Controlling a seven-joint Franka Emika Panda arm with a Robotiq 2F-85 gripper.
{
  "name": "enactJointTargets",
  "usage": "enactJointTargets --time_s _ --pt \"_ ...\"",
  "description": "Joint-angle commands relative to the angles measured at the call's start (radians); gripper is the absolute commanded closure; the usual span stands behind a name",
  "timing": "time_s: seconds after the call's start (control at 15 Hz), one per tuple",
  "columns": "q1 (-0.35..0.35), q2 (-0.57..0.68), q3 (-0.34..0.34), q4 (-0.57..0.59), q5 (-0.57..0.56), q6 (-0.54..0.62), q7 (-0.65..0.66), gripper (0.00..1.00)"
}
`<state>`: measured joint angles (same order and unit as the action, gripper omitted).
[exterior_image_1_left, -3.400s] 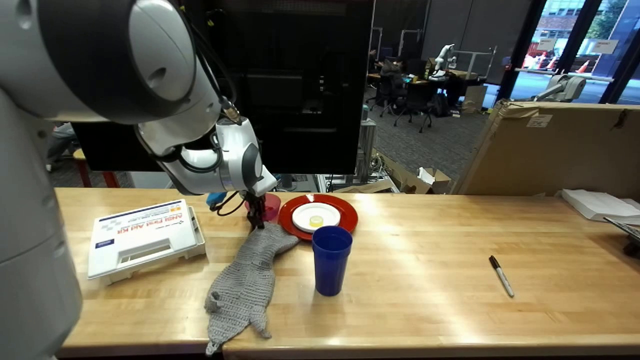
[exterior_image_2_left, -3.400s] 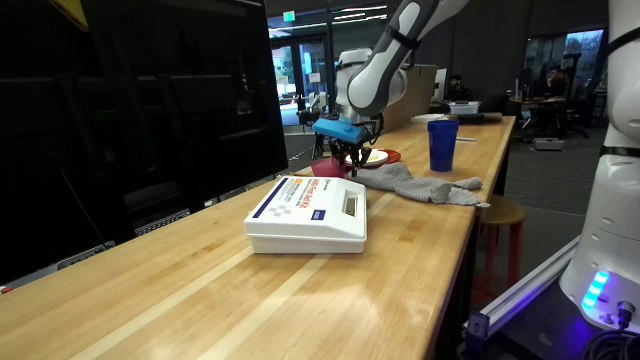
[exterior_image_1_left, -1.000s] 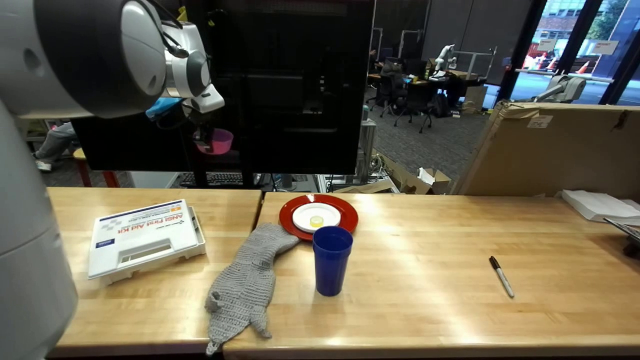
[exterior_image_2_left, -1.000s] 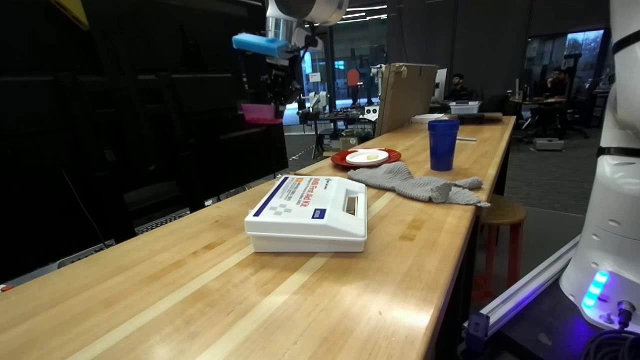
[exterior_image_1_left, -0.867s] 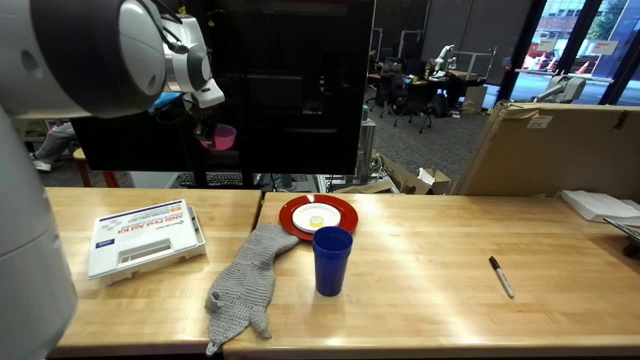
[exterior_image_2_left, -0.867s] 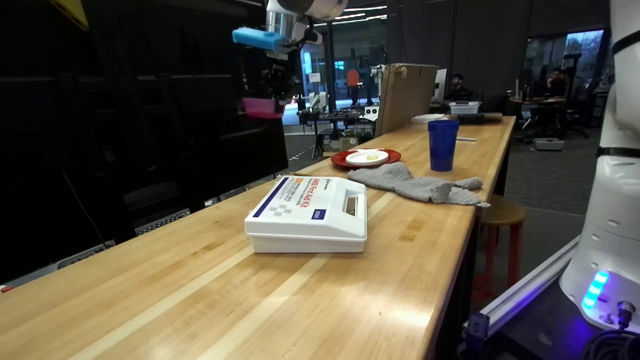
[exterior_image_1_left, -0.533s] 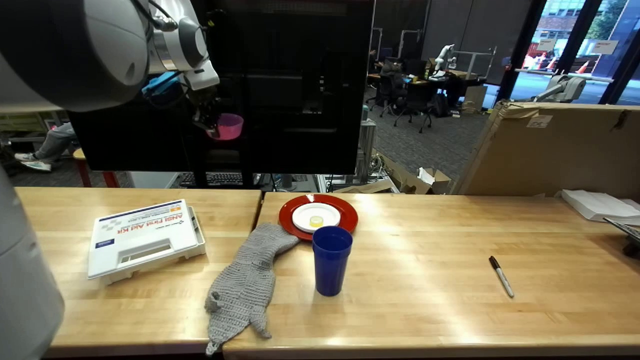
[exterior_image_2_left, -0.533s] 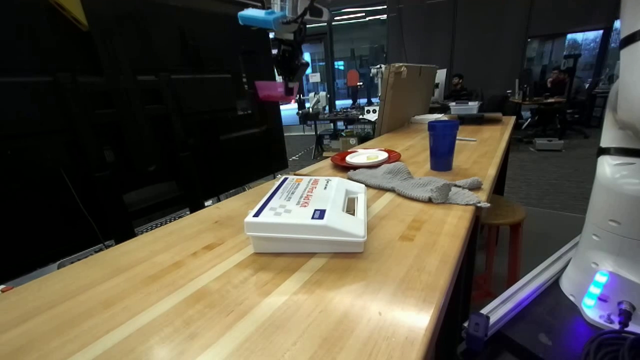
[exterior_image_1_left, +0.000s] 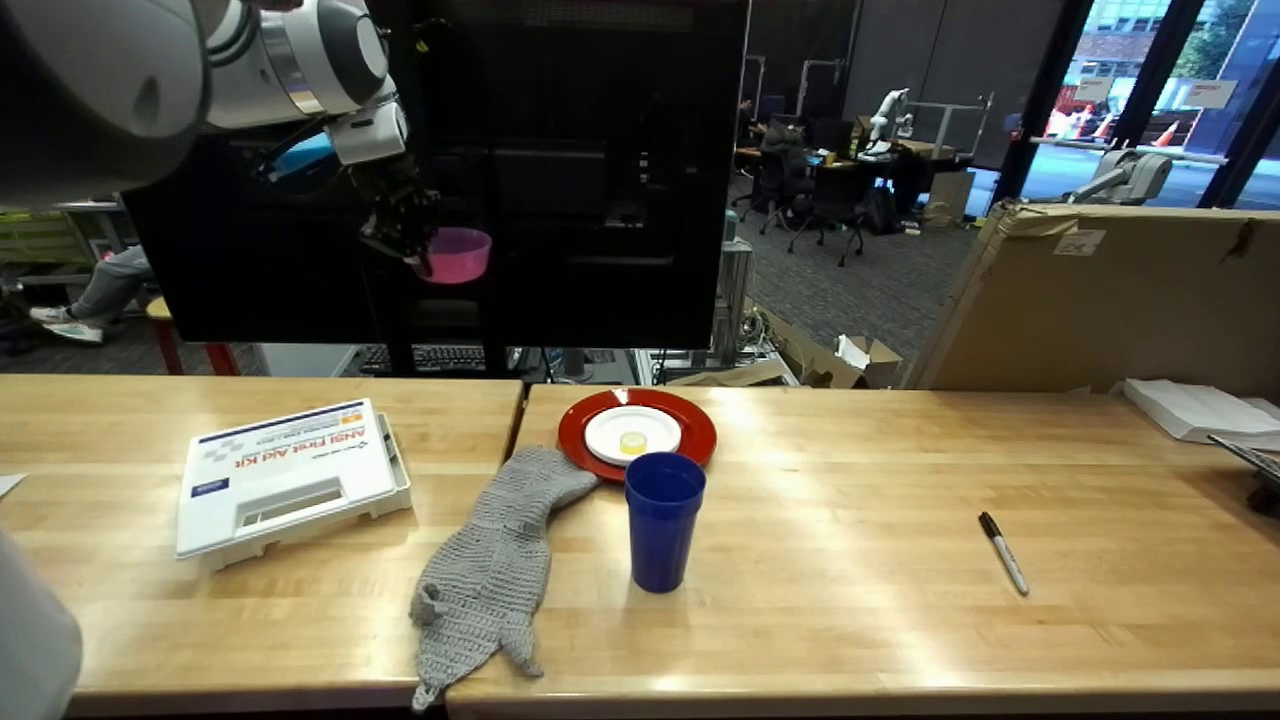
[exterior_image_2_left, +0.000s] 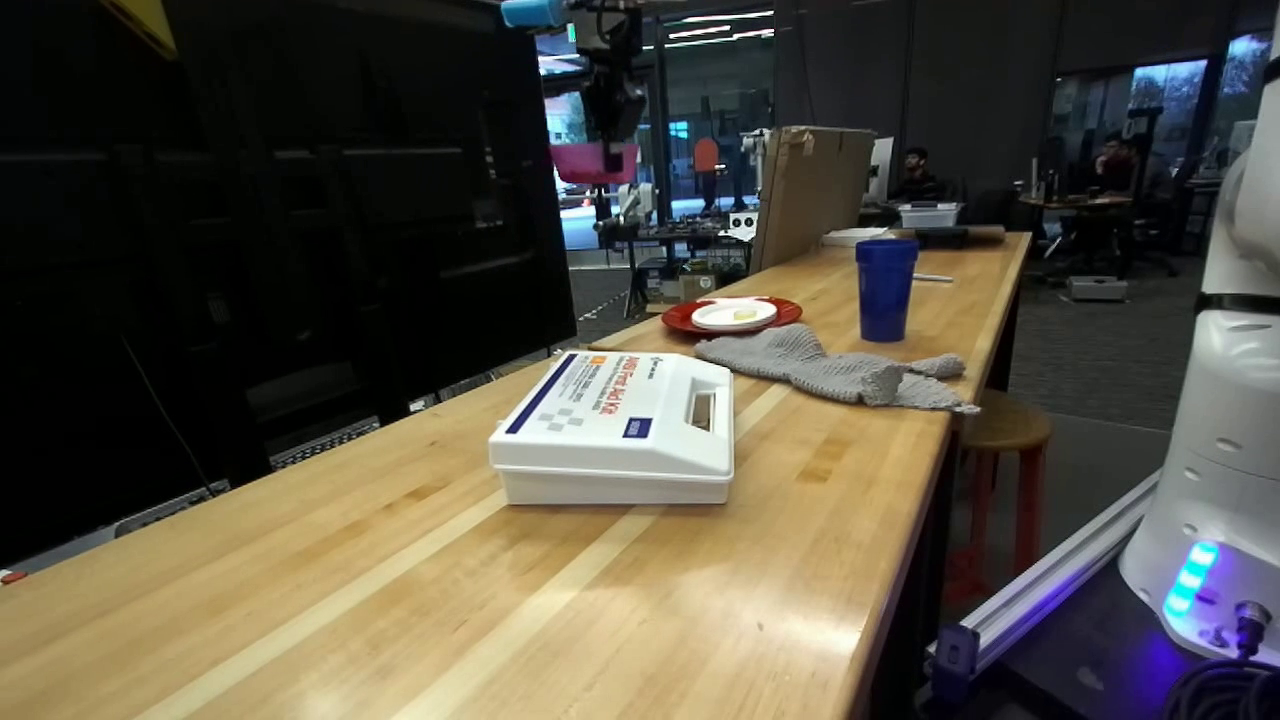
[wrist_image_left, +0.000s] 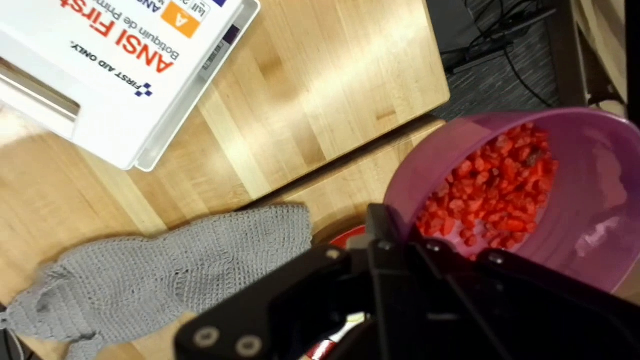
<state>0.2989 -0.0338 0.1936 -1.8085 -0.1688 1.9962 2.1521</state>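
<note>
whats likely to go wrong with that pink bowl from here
The gripper pinches the pink bowl at one side of its rim, so it might twist or slip. The red pieces lie loose inside; more tilt could spill them. In the wrist view it overlaps both table and floor, so spills may miss the tabletop.

In both exterior views glare whitens the desk (exterior_image_1_left: 850, 580) around the first-aid kit (exterior_image_1_left: 290, 460), the screen (exterior_image_1_left: 600, 120) behind it reads near-black and bluish daylight fills windows (exterior_image_1_left: 1100, 60) far beyond it, while the wrist view shows the tool (wrist_image_left: 397, 232), nearer than it, dark and soft.
</note>
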Motion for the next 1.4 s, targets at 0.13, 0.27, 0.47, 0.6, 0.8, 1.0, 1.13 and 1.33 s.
enactJointTargets --time_s 0.13,0.27,0.47,0.6,0.8,1.0,1.13,1.33 --pt "-0.052 -0.147 0.03 -0.194 0.01 0.014 0.187 0.99" --pt "-0.069 -0.189 0.039 -0.254 0.025 0.019 0.227 0.99" --pt "-0.091 -0.249 0.05 -0.334 0.061 0.028 0.262 0.99" --pt "-0.106 -0.29 0.056 -0.387 0.09 0.036 0.277 0.99" --pt "-0.129 -0.353 0.064 -0.472 0.124 0.044 0.304 0.99" --pt "-0.153 -0.411 0.072 -0.546 0.146 0.039 0.332 0.99" --pt "-0.156 -0.356 0.066 -0.503 0.14 0.021 0.237 0.96" --pt "-0.166 -0.392 0.071 -0.542 0.141 0.021 0.27 0.96"
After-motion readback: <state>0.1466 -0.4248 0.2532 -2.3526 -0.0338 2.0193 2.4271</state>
